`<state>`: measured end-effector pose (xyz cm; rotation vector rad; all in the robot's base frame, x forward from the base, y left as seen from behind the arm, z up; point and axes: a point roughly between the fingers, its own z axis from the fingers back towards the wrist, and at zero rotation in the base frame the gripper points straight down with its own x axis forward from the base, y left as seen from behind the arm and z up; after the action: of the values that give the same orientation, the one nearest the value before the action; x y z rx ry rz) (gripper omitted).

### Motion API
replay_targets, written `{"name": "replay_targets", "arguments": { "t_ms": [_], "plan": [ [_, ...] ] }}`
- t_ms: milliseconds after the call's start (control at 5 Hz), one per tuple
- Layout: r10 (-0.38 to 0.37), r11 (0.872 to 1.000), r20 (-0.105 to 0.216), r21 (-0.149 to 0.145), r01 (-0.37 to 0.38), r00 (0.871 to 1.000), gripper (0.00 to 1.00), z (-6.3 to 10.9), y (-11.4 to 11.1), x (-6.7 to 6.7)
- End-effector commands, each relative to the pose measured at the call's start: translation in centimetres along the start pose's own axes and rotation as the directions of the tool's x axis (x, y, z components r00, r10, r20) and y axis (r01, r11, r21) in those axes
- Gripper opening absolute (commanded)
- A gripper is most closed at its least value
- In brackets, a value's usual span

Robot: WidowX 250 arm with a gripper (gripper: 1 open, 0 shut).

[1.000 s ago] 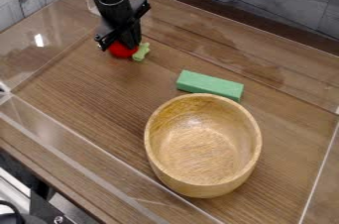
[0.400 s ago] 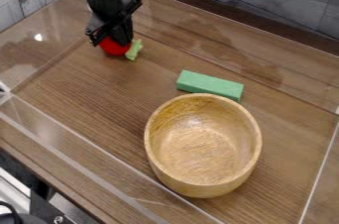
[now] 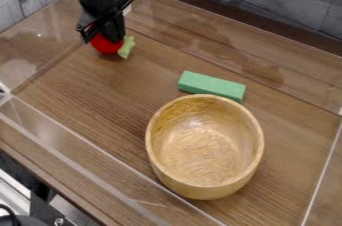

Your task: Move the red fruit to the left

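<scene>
the fruit (image 3: 103,44) is at the far left of the bench (image 3: 94,100), as the camera sees it, nearer the left edge than the right and close to the far left corner. the gripper (image 3: 106,37) is over it, its fingers drawn in about the red body and, by the look of it, closed on it, with the pale green cap showing on the right. whether the fruit is raised or touching the bench i can't tell.

the grasp, then, looks done, and the fruit is well over to the left, so i'd judge the move nearly finished. left to do: perhaps a little more travel towards the left edge, then set it down if it is up, open the fingers and lift away. the block (image 3: 213,87) and bowl (image 3: 152,148) need no handling.
</scene>
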<state>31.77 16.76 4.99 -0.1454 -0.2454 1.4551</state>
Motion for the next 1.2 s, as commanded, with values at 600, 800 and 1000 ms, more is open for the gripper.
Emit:
{"name": "replay_targets", "arguments": {
  "t_ms": [600, 800, 1000],
  "plan": [
    [0.041, 0.999, 0.053, -0.038, -0.039, 0.998, 0.0, 1.3, -0.7, 2.3],
    [0.046, 0.998, 0.053, -0.033, -0.044, 0.998, 0.0, 1.1, -0.6, 2.3],
    [0.051, 0.998, 0.052, -0.028, -0.05, 0.997, 0.0, 0.9, -0.6, 2.3]
  ]
}}
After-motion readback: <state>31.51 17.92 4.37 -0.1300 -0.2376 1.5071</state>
